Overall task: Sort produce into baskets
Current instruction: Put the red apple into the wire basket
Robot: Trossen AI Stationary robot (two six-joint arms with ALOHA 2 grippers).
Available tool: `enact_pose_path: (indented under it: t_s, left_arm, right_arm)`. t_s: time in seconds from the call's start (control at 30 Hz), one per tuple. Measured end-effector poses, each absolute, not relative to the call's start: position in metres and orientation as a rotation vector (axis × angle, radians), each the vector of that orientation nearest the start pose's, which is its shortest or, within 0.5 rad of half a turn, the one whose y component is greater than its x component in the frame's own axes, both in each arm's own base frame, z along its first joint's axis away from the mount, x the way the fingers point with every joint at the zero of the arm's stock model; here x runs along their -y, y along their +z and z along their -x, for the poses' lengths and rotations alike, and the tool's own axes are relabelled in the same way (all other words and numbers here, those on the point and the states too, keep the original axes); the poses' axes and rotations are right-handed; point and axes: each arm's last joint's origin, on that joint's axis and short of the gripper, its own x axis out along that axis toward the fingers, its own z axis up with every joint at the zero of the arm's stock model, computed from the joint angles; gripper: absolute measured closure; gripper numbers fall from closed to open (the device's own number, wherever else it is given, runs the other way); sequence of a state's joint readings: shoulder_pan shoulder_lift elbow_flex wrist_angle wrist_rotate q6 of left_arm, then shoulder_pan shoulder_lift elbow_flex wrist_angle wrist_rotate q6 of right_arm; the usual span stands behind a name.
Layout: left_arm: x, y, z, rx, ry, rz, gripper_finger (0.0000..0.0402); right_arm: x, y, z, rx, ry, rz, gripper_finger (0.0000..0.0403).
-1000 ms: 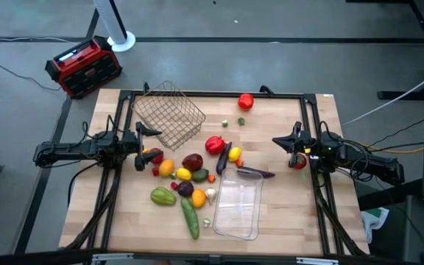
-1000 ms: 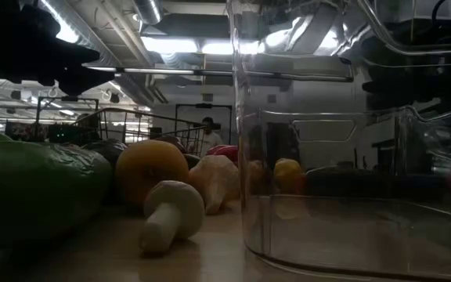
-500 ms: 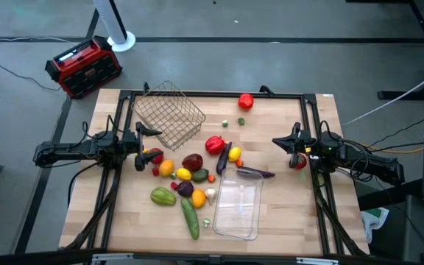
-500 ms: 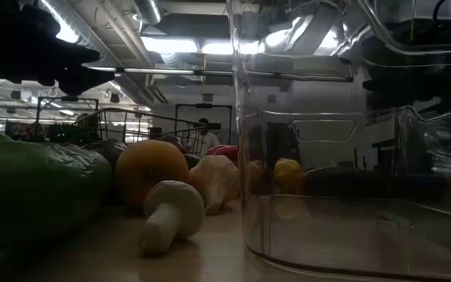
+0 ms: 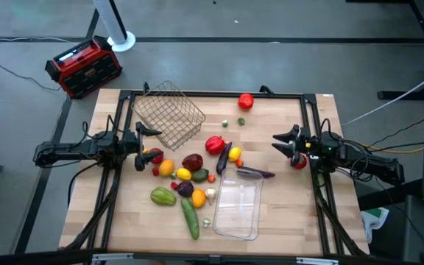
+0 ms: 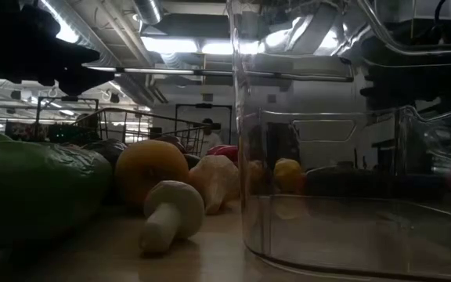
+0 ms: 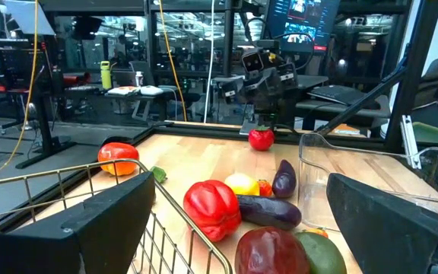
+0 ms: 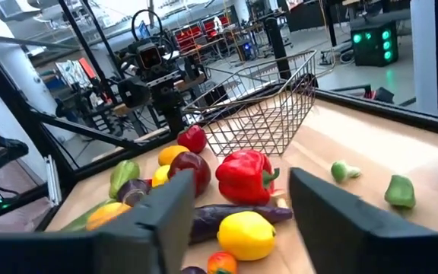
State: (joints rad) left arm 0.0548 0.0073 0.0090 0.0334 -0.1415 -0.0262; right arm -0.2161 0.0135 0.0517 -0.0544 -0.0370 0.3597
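The produce lies in a heap (image 5: 186, 175) at the table's middle: a red pepper (image 5: 214, 144), two purple eggplants (image 5: 224, 156), a green squash (image 5: 163, 196) and a cucumber (image 5: 190, 217). A red tomato (image 5: 246, 101) sits alone near the far edge. The wire basket (image 5: 169, 114) lies tilted at the far left, and the clear tray (image 5: 238, 207) stands near the front. My left gripper (image 5: 146, 147) hovers open at the left edge, pointing level at the heap. My right gripper (image 5: 282, 143) hovers open at the right edge, above a red fruit (image 5: 299, 162).
A black frame (image 5: 219, 93) runs around the table's edges. A red-and-black box (image 5: 83, 66) stands on the floor beyond the far left corner. Two small green pieces (image 5: 232, 121) lie between the basket and the tomato. Bare wood (image 5: 285, 213) shows right of the tray.
My right gripper has opened its fingers and rolled a little at the wrist, staying where it was. The produce, the basket and the tray have not moved.
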Motion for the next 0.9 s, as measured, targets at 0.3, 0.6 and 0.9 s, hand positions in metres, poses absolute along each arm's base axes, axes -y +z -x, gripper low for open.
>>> enact_pose_path:
  t_s: [0.3,0.6,0.9]
  left_arm:
    - [-0.009,0.169,-0.097,0.038,0.196,0.028,0.0015]
    - [-0.009,0.169,-0.097,0.039,0.196,0.029,0.0015]
    - [-0.009,0.169,-0.097,0.06,0.191,0.24,0.0015]
  right_arm:
    - [0.019,0.175,-0.093,0.031,-0.178,-0.442,0.0077]
    - [0.022,0.206,-0.096,0.245,-0.212,-0.382,0.0068]
    - [0.037,0.251,-0.114,0.193,-0.597,-0.262,0.0068]
